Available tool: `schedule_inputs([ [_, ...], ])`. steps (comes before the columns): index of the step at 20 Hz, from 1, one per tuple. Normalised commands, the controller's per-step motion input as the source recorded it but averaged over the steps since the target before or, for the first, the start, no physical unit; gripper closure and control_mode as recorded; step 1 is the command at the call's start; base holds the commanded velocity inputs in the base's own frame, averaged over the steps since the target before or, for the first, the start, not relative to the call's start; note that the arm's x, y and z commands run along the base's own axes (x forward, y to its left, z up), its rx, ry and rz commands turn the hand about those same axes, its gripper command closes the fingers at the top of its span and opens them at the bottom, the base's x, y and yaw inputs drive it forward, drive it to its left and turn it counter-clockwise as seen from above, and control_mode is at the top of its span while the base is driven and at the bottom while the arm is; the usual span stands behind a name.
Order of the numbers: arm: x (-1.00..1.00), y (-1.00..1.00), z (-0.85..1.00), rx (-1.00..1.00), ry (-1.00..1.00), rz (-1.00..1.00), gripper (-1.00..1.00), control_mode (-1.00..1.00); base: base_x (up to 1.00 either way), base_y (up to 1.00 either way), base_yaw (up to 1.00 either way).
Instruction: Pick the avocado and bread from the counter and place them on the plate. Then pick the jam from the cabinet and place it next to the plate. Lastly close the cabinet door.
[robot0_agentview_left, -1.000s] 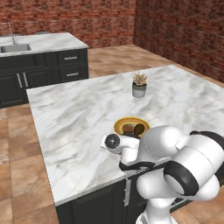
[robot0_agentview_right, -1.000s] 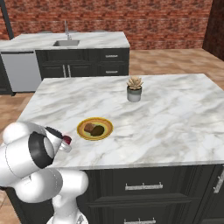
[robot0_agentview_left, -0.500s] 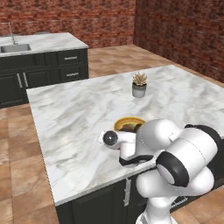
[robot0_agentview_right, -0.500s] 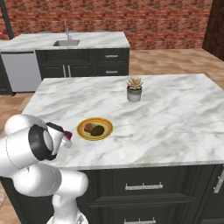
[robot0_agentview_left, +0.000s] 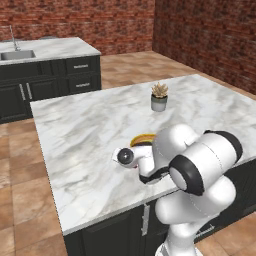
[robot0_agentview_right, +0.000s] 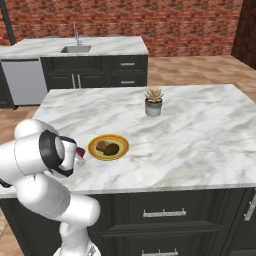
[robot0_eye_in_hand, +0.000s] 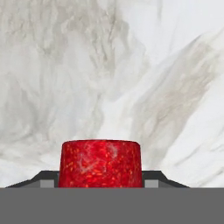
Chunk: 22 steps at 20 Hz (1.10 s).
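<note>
Marble island counter (robot0_agentview_right: 200, 130) up front, brick walls behind. Over the last second the arm has swung closer to the plate (robot0_agentview_right: 108, 147), which already holds bread and avocado. Gripper (robot0_eye_in_hand: 100, 186) jaws clamp the red jam (robot0_eye_in_hand: 100, 162) just left of it, so set-down looks near.

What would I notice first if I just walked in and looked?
Probably the bright red jam jar held in the robot's gripper, just above the white marble counter. Next, the yellow plate with two dark foods on it, and a little potted plant farther back.
</note>
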Motion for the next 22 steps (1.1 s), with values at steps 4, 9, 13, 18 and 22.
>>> schedule_inputs([
  [4,0.16,0.00,-0.18,0.00,0.00,0.00,1.00,-1.00,0.00,0.00,0.00],
  [9,0.14,0.00,-0.24,0.00,0.00,0.00,1.00,-1.00,0.00,0.00,0.00],
  [13,0.07,0.00,-0.40,0.00,0.02,0.00,1.00,-1.00,0.00,0.00,0.00],
  [18,0.04,0.04,-0.45,0.00,0.03,0.00,1.00,-1.00,0.00,0.00,0.00],
  [22,0.03,0.00,-0.44,0.00,0.03,0.00,1.00,-1.00,0.00,0.00,0.00],
])
